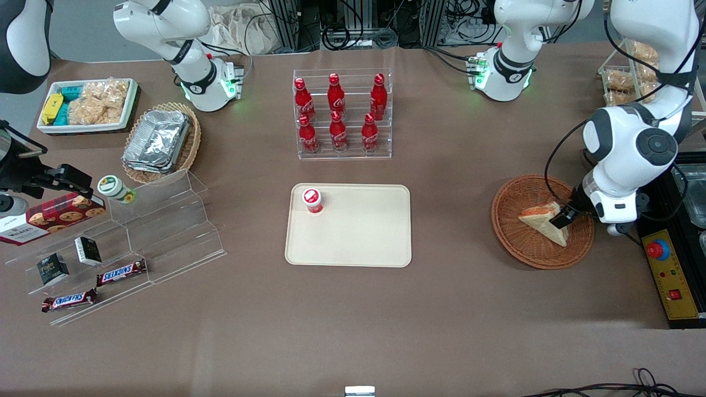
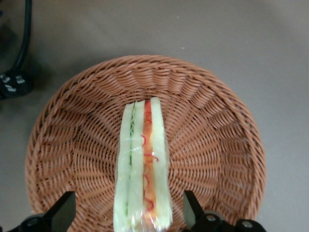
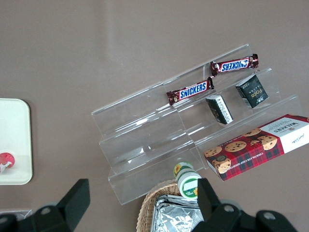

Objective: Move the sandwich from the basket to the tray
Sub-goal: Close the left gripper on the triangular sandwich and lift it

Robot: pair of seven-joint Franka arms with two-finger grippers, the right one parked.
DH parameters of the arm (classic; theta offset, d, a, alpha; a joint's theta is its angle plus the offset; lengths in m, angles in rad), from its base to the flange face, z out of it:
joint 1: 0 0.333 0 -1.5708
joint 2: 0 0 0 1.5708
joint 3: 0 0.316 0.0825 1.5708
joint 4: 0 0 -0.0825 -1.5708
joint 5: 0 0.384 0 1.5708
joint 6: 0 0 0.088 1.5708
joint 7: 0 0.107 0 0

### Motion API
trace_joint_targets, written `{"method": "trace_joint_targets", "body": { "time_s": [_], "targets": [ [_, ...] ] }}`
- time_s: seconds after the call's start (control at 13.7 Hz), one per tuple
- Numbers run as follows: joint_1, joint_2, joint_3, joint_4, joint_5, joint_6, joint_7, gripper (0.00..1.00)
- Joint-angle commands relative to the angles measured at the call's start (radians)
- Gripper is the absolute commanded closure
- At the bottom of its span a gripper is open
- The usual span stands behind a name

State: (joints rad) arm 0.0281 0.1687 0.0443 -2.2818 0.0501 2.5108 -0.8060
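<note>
The claw (image 2: 129,212) hangs released just over the sandwich (image 2: 143,164), one finger on each side of the wedge, touching neither. The sandwich lies in the basket (image 2: 219,145), its filling edge facing up. Best to sink lower, clench on the bread faces, then carry toward the tray (image 1: 353,242) at nine o'clock

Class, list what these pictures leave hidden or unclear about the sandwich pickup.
- Front view: the gripper hangs over the basket; the arm covers part of the sandwich, so contact cannot be judged.
- Left wrist view: the open fingers straddle the sandwich, whose near end is cut off by the picture's edge.
- Front view: the label on the red-capped item on the tray is too small to read.
</note>
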Motion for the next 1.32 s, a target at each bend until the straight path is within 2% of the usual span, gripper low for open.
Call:
{"method": "trace_joint_targets", "body": {
  "time_s": [0.0,0.22,0.29,0.37,0.44,0.8,1.02,1.24],
  "targets": [
    [0.0,0.034,-0.003,-0.016,0.005,0.054,-0.068,0.0],
    [-0.002,0.078,-0.004,-0.048,0.001,0.152,-0.103,0.0],
    [-0.005,0.095,-0.006,-0.044,0.001,0.158,-0.119,0.07],
    [-0.011,0.104,-0.009,-0.041,-0.001,0.16,-0.134,0.47],
    [-0.014,0.11,-0.017,-0.042,-0.001,0.172,-0.153,0.99],
    [-0.016,0.072,-0.044,0.002,0.014,0.116,-0.122,1.0],
    [-0.017,0.06,-0.058,0.187,0.014,-0.215,-0.039,1.0],
    [-0.017,0.049,-0.116,0.384,0.013,-0.48,0.071,1.0]
  ]
}}
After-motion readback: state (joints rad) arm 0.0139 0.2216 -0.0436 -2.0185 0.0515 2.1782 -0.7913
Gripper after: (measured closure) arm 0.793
